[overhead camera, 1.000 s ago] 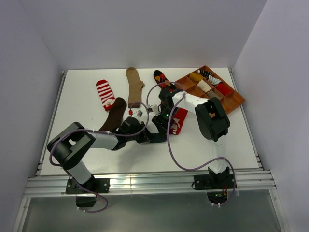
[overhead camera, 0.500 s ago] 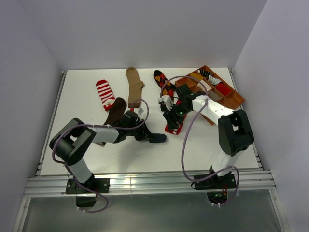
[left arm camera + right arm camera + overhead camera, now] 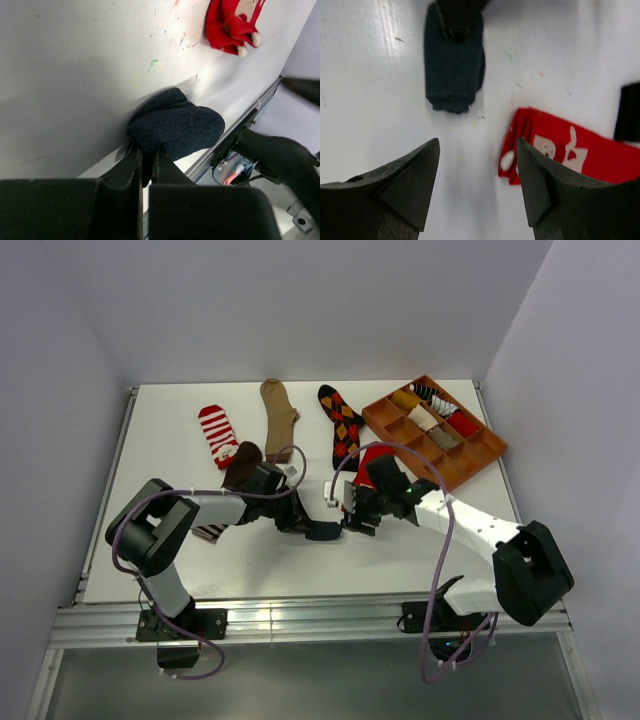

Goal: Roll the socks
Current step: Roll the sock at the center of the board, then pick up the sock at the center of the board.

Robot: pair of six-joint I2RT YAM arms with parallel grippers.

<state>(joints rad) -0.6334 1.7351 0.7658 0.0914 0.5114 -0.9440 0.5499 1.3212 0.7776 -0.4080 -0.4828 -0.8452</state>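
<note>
My left gripper (image 3: 303, 524) is shut on a bunched navy sock (image 3: 323, 531) lying on the table; its jaws pinch the sock's near edge in the left wrist view (image 3: 175, 127). My right gripper (image 3: 348, 513) is open and empty, just right of the navy sock (image 3: 454, 75). The red picture sock (image 3: 373, 458) lies behind the right gripper, partly under the arm, and shows in the right wrist view (image 3: 560, 150). Black argyle sock (image 3: 342, 430), tan sock (image 3: 278, 415), red-white striped sock (image 3: 218, 432) and dark brown sock (image 3: 240, 462) lie flat farther back.
A brown wooden compartment tray (image 3: 480, 455) with several rolled socks stands at the back right. The two arms reach toward each other at the table's middle, their cables looping above. The table's near edge rail (image 3: 300, 615) lies close in front.
My right gripper has left the red sock, risen and turned, ending open beside the navy sock. My left gripper has kept hold of the navy sock, shifting slightly.
</note>
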